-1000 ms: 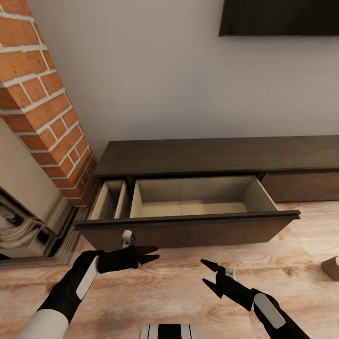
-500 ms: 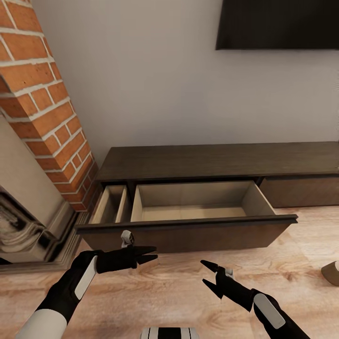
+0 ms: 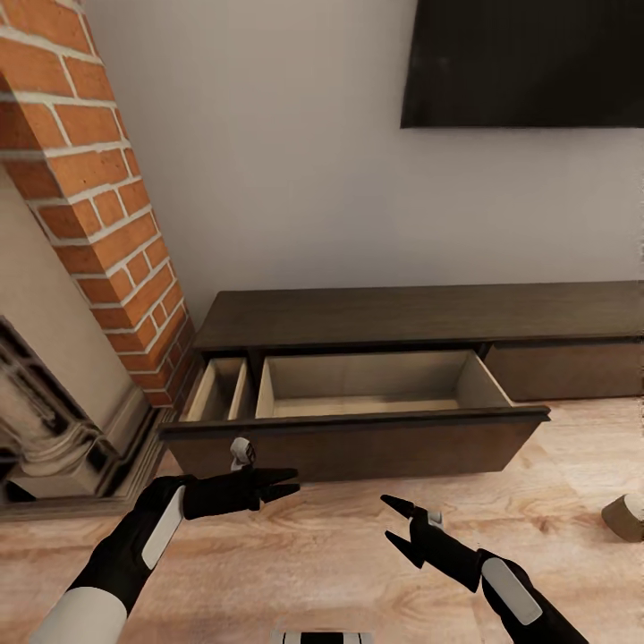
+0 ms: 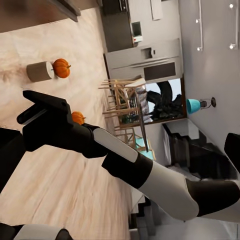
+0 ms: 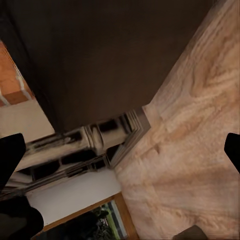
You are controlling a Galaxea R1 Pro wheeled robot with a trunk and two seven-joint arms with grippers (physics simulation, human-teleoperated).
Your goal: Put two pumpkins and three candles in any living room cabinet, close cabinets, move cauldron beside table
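Head view: open cabinet; left wrist view: pumpkin beside candle.

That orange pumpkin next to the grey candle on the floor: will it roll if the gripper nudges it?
Probably. The pumpkin looks round and ribbed, sitting on smooth wooden floor, so a side push would likely send it rolling. The candle touching it stands upright and may slide or tip instead. Being smooth and bulbous, the pumpkin may squirt from a shallow pinch.
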